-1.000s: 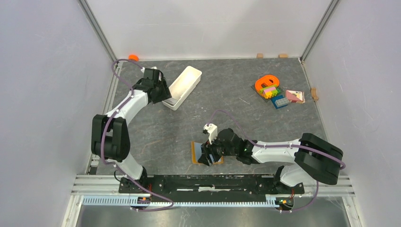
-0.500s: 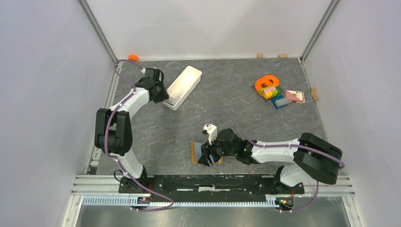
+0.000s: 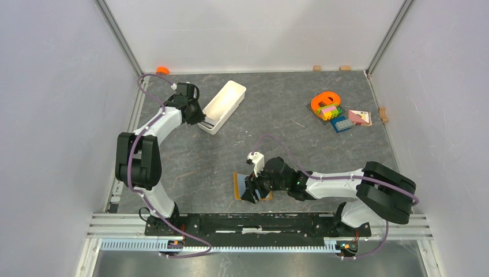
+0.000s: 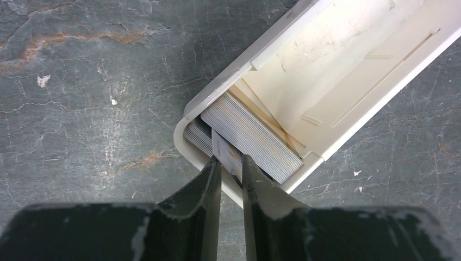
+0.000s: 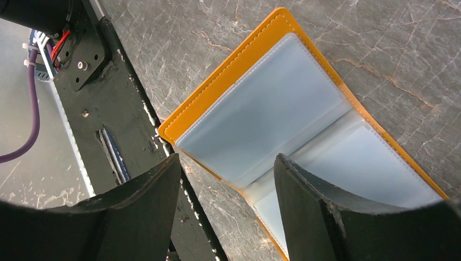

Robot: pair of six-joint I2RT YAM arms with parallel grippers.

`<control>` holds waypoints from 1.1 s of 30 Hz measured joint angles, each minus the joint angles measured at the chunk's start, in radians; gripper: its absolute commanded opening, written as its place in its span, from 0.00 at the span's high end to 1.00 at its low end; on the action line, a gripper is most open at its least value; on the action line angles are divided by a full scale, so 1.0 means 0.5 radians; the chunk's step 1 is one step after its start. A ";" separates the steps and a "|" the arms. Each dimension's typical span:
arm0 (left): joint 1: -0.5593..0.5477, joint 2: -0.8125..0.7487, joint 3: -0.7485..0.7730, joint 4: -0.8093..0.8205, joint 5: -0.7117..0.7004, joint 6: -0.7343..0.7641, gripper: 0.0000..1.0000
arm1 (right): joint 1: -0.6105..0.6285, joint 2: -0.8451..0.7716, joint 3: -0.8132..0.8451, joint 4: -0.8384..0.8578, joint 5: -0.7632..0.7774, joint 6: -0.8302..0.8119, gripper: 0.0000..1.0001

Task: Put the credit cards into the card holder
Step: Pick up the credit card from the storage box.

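A stack of grey-edged credit cards (image 4: 255, 138) stands on edge in the near end of a long white tray (image 4: 348, 54). One card (image 4: 227, 154) pokes out of the stack, and my left gripper (image 4: 231, 160) is closing on it, the fingertips still a little apart. From above, that gripper (image 3: 203, 118) sits at the tray's (image 3: 226, 99) near-left end. The card holder (image 5: 272, 109) lies open on the table, orange rim and pale blue-grey pockets up. My right gripper (image 5: 227, 160) hovers open over its near edge with nothing between the fingers. In the top view it (image 3: 252, 190) covers most of the holder (image 3: 237, 186).
A cluster of coloured toy blocks with an orange ring (image 3: 331, 109) lies at the back right. An orange cap (image 3: 162, 70) sits in the back left corner. The black base rail (image 5: 103, 109) runs just beside the card holder's near edge.
The left gripper has dropped onto the tray's near end and its jaws are narrowing onto one card. The right arm has stayed put.
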 measured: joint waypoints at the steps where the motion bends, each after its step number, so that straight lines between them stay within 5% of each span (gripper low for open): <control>1: 0.003 0.000 0.000 -0.001 0.002 -0.002 0.75 | 0.003 0.000 0.000 0.000 0.000 0.000 0.31; 33: 0.123 -0.405 -0.087 -0.131 -0.030 -0.024 0.98 | 0.021 0.015 0.000 0.000 0.002 0.002 0.31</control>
